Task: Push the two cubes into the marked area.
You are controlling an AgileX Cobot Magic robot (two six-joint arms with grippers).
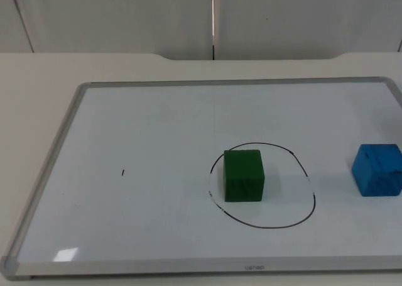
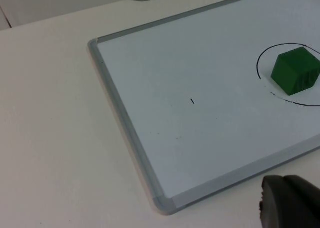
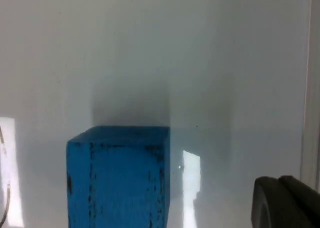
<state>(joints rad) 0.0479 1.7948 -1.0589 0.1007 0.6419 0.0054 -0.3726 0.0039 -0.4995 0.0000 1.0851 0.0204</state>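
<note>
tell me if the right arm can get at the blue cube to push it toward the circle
Probably yes. The right wrist view looks straight onto the blue cube from close by, with only bare whiteboard around it. In the top view nothing stands between it and the marked circle, where the green cube already sits.

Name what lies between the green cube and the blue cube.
Top view: bare whiteboard, crossed only by the drawn circle's line, separates green cube from blue cube.

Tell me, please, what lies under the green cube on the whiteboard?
The green cube sits on the whiteboard, inside the hand-drawn black circle near its left edge. The board surface directly beneath the cube is covered, so any marking there cannot be seen.
</note>
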